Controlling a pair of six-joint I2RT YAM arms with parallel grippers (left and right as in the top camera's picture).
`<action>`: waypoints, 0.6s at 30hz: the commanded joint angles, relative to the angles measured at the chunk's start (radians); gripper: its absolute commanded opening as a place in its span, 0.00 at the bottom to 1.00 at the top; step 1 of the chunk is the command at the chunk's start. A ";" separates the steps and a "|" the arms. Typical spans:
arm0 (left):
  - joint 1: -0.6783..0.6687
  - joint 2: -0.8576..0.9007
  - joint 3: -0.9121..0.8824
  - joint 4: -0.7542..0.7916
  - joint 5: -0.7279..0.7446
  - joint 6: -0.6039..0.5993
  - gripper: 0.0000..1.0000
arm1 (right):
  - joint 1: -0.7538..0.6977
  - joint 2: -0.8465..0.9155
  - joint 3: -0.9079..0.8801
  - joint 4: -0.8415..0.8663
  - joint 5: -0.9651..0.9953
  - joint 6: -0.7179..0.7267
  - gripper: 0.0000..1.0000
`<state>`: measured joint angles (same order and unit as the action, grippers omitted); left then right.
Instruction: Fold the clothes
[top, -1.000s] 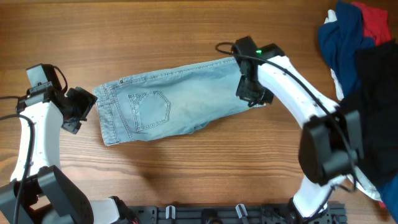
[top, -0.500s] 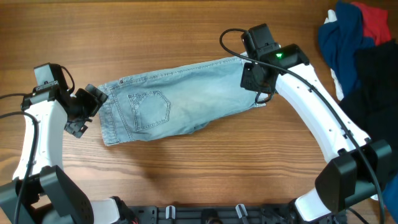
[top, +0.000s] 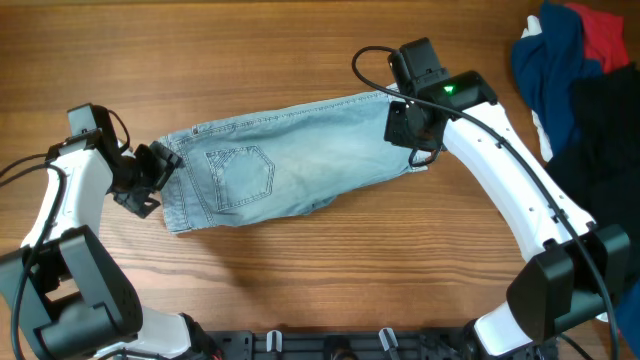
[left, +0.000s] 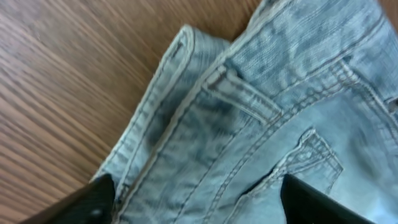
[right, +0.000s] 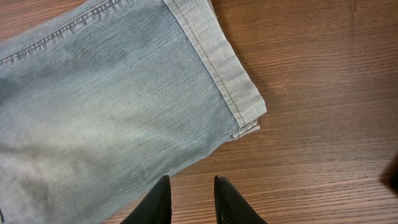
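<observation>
- Shorts (top: 280, 165) lie flat on the table (top: 300, 290), about mid-table, back pocket (top: 240, 178) up.
- Long axis runs 9 to 3 o'clock seen from above, the 3 end tipped a bit toward 2. Waistband (top: 172, 208) is at the 9 end, hem (right: 217, 68) at the 3 end.
- Left gripper (left: 208, 202): fingers spread wide, one on each side of the waistband corner, closed on nothing. The denim fills its cam, stretching off toward 1 o'clock.
- Whether those tips touch the cloth or hang just above it I can't say; that cam is soft & very close in.
- Right gripper (right: 191, 202): fingers only slightly parted, a slim gap w/ bare wood showing through it, holding nothing.
- It sits just off the leg's lower edge. The hem corner lies at approx 1 o'clock from its tips, the rest of the leg from 12 round to 10.
- So each arm has its own end: left is nearer the waistband, right nearer the hem, w/ the whole length of the shorts between them.
- My guess at the next step: each closes on its end, then one end gets carried along that 9–3 line onto the other. The right would need to spread its fingers and shift onto the cloth first.
- Pile of other clothes (top: 570, 60) sits well apart at the table's 2 o'clock corner, clear of the fold line.
</observation>
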<state>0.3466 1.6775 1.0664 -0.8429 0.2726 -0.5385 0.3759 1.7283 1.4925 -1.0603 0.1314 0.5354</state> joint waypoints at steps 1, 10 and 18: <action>-0.005 0.010 -0.008 -0.029 0.031 0.000 0.68 | -0.003 -0.016 -0.001 0.003 -0.013 -0.013 0.23; -0.005 0.010 -0.016 -0.087 0.071 0.011 0.04 | -0.003 -0.016 -0.001 0.051 -0.111 -0.116 0.22; -0.005 0.010 -0.072 -0.085 0.059 0.020 0.05 | -0.004 -0.015 -0.001 0.123 -0.104 -0.116 0.23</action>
<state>0.3470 1.6775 1.0260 -0.9203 0.3168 -0.5316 0.3759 1.7283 1.4921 -0.9470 0.0444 0.4393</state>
